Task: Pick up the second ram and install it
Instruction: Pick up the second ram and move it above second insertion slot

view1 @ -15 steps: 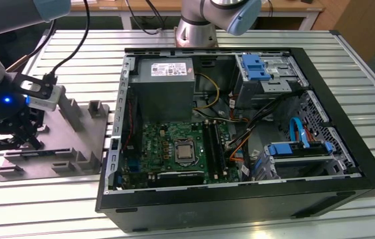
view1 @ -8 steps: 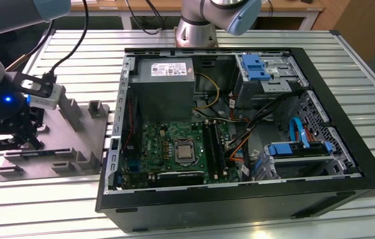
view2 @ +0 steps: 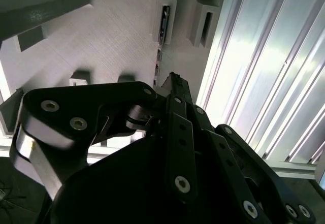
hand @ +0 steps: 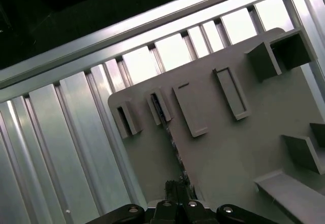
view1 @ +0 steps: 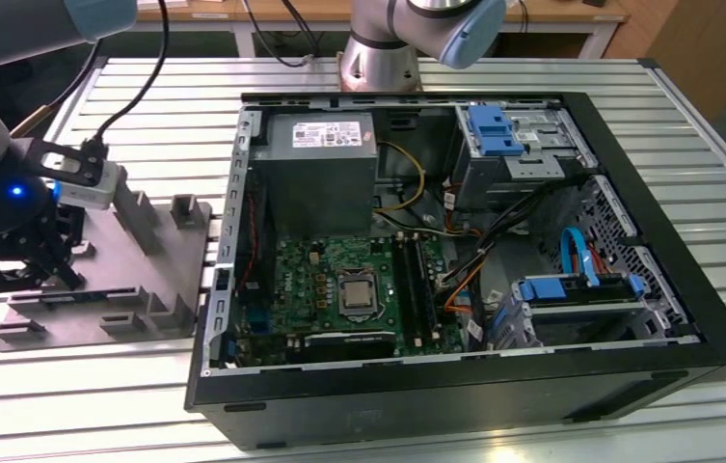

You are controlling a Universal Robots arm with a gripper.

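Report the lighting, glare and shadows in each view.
Exterior view: even room light on the ribbed metal table; the open black computer case is dimmer inside. Second wrist view: strong glare on the table slats; the black end effector is a dark silhouette. First wrist view: slats glare white; the grey plastic fixture plate shows soft shadows beside its blocks.

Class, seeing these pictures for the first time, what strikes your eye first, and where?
The open computer case fills the middle of the exterior view, its green motherboard exposed. At that view's left the gripper sits low over a grey fixture plate, where the second ram stands on edge.
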